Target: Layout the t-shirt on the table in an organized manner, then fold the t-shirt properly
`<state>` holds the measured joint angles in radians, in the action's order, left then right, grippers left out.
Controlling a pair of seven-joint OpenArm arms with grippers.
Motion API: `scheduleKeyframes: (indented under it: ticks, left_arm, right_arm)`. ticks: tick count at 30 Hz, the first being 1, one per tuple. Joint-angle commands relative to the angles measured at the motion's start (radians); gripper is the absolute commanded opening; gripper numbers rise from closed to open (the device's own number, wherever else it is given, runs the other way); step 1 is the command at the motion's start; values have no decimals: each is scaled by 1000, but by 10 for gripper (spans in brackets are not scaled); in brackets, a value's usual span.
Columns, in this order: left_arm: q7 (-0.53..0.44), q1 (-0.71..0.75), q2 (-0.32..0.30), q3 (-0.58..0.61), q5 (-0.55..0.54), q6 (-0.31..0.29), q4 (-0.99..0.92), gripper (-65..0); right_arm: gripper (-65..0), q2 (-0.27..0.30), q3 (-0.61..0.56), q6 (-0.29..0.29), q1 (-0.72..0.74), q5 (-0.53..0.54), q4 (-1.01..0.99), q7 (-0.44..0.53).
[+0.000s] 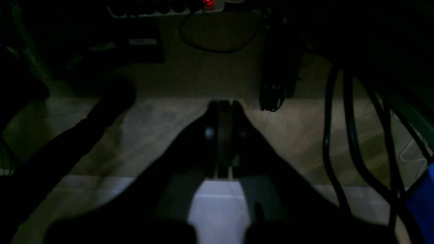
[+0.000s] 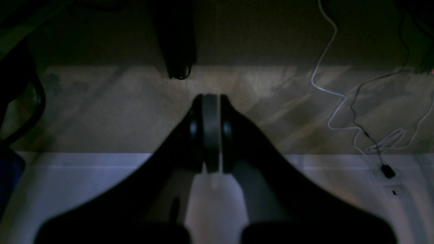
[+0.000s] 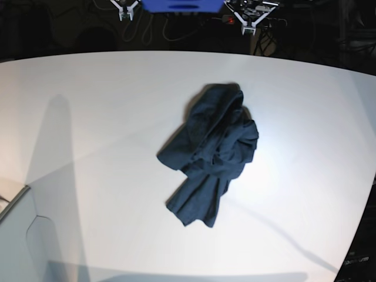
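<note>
**Shirt lying bunched on the tabletop, both my tools pressed together off the far edge**

I am looking down on a broad white tabletop (image 3: 88,176) with a curved far edge, and it is carrying one thing: the navy shirt (image 3: 211,153), lying crumpled in a heap a little right of the middle. It is twisted on itself, with one end reaching toward the far edge and a flatter flap trailing toward the near side. Long soft shadows are crossing the white surface at the left and lower right. A pale box corner (image 3: 17,235) is poking in at the near left.

Beyond the far edge the room is sitting in darkness; a blue panel (image 3: 182,5) and some white brackets with cables are showing at the top of the base view.

My left tool (image 1: 222,108) is hanging with its jaws closed flat against each other, gripping nothing. Under it I am seeing a dim brownish floor, a pale strip of white surface at the bottom, black cables (image 1: 334,135) looping at the right and a power strip (image 1: 162,8) with a red light at the top.

My right tool (image 2: 211,101) is likewise pinched together and empty, over the same dim floor, with a thin white cord (image 2: 325,88) snaking at the right.

Neither tool is touching the shirt.
</note>
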<state>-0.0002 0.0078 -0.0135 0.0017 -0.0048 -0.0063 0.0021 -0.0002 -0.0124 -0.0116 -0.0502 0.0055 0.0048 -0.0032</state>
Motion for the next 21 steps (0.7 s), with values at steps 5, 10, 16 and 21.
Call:
scheduleKeyframes:
  ticks: [5,10,16,21]
  left_arm:
    - [1,4,-1,-1,-2,4,3,-650]
    - [1,4,-1,1,-2,4,3,-650]
    - [6,4,-1,4,1,4,3,-650]
    - [7,4,-1,4,2,4,3,-650]
  right_arm:
    - [-650,7,-1,17,-40,3,76,-5]
    - [-650,7,-2,17,-53,3,99,-7]
    - [-650,7,-2,17,-55,3,99,-7]
    - [-650,7,-2,17,-55,3,99,-7]
